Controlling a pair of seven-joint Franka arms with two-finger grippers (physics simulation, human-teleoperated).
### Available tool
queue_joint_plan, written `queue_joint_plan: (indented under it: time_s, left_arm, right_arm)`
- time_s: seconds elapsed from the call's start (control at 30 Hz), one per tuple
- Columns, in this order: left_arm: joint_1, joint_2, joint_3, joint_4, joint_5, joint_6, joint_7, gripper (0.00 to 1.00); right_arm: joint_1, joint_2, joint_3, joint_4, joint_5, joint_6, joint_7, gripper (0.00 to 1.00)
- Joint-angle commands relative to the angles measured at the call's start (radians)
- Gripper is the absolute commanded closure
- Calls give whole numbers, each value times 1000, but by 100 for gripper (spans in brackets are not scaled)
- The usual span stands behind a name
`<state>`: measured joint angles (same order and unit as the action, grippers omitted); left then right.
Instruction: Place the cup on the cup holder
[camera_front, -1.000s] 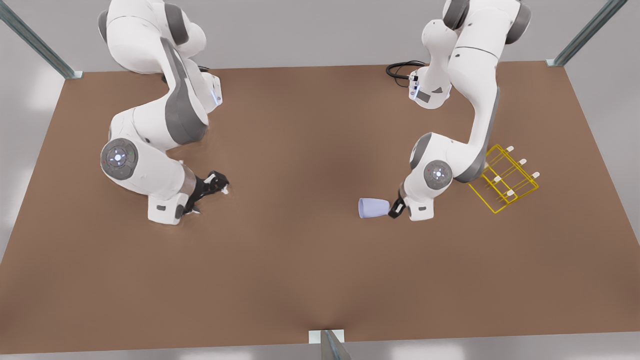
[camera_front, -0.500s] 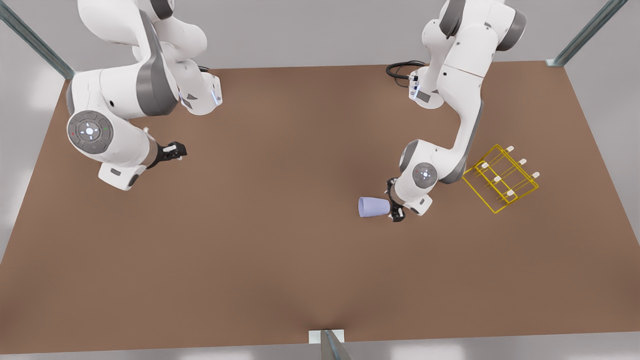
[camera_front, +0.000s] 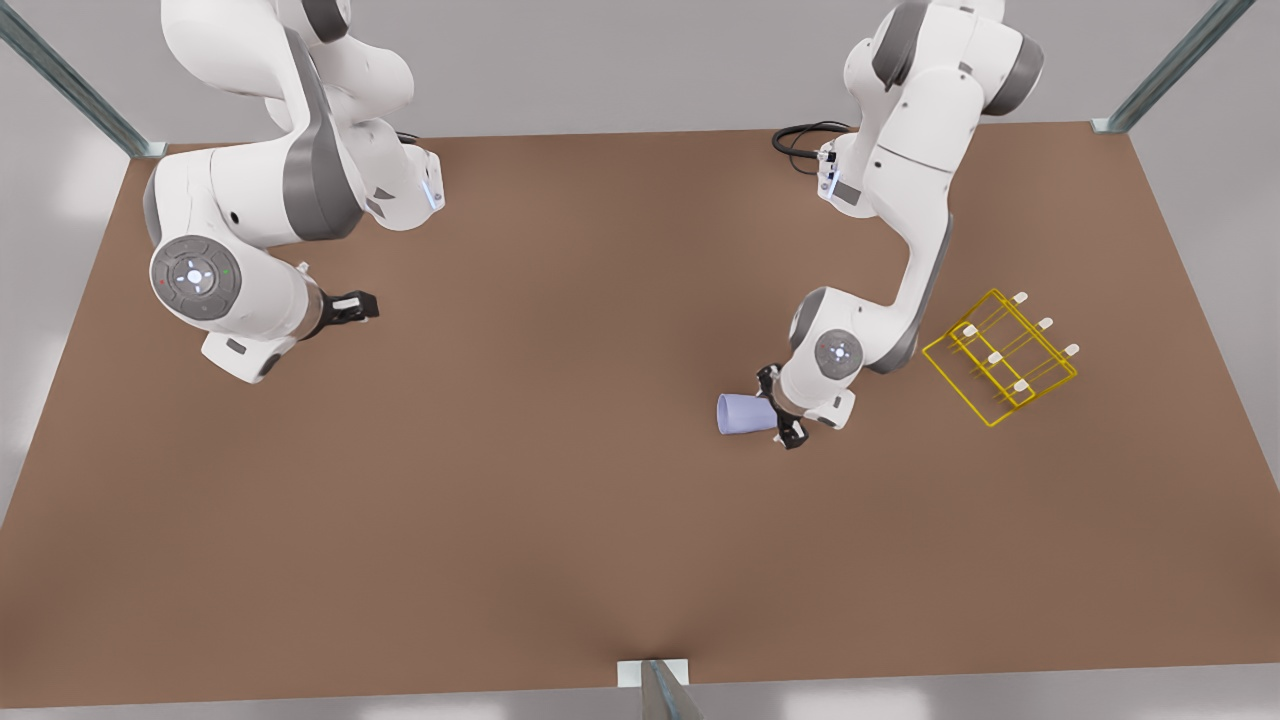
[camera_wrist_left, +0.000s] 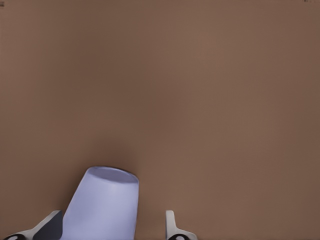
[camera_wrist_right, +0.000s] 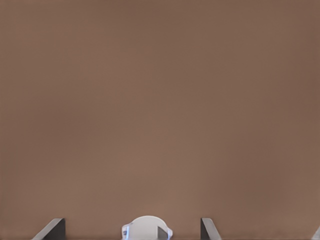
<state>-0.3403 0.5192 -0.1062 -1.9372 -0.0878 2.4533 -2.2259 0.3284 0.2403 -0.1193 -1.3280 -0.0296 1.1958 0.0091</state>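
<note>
One cup (camera_front: 746, 414) is seen lying on its side on the desk (camera_front: 560, 520), its wide mouth turned toward the front view's left. In the left wrist view the cup (camera_wrist_left: 102, 205) is found between the spread fingers (camera_wrist_left: 171, 227) of the left gripper (camera_wrist_left: 107, 231); one finger is seen at its side, the other stands clear, so the grasp is judged not yet closed. In the front view the left gripper (camera_front: 778, 408) is placed at the cup's narrow end.

The holder (camera_front: 1000, 356) stands well apart from the cup, toward the front view's right, with all its white-tipped pegs bare.

The right gripper (camera_front: 355, 305) is held above the desk at the front view's left, far from both items; in its wrist view the fingers (camera_wrist_right: 54, 229) are seen parted with nothing between them. This arm is judged to be waiting.

Progress is judged early: the approach is made. Closing, lifting, carrying across and seating the cup over a peg remain to be done.
</note>
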Motion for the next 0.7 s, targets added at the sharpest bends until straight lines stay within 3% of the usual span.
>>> queue_joint_plan:
  time_s: [0.0, 0.67]
  left_arm:
    - [0, 2, -1, 0, -3, 16, -133, 0]
    - [-32, 56, -20, 12, -1, 50, 64, 0]
  right_arm:
    - [0, 1, 0, 0, 0, -2, 77, 0]
    - [3, 17, 0, -5, 2, -5, 78, 0]
